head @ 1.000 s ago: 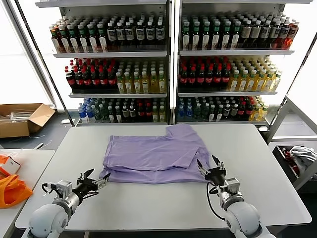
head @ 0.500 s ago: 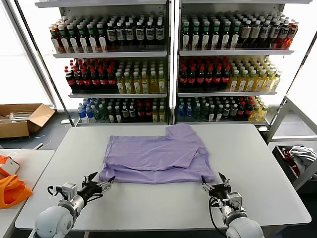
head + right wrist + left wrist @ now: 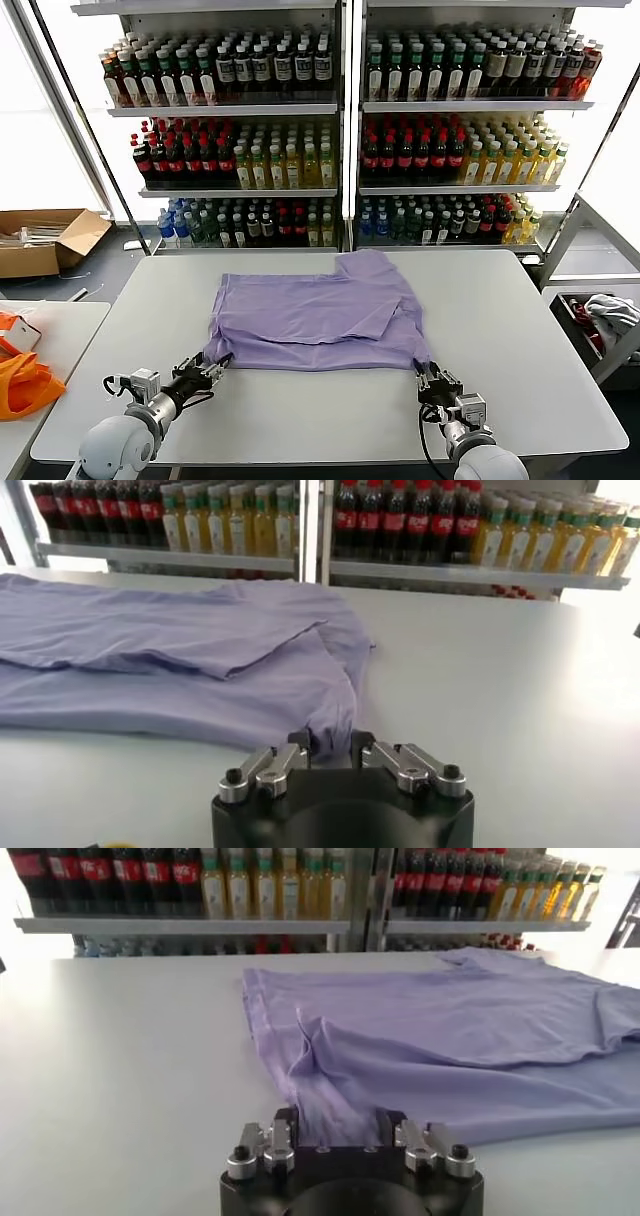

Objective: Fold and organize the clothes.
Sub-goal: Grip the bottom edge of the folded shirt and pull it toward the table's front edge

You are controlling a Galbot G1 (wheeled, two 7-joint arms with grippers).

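Note:
A lavender T-shirt [image 3: 320, 315] lies partly folded, plain side up, on the white table [image 3: 300, 410]. My left gripper [image 3: 212, 368] is at the shirt's near left corner and closing on the fabric. In the left wrist view the T-shirt [image 3: 450, 1038] bunches up between the gripper's [image 3: 335, 1128] fingers. My right gripper [image 3: 430, 377] is at the near right corner and closing on the hem. In the right wrist view the T-shirt [image 3: 200, 650] is pinched into a small fold between the gripper's [image 3: 330, 745] fingers.
Shelves of bottles [image 3: 340, 130] stand behind the table. An orange bag [image 3: 22, 385] lies on a side table at the left. A cardboard box [image 3: 45, 240] sits on the floor at the left. A bin holding a grey-white cloth bundle [image 3: 610, 315] is at the right.
Both grippers were open beside the shirt's near corners a second ago. They have dropped toward the near edge and are closing on the two corners.

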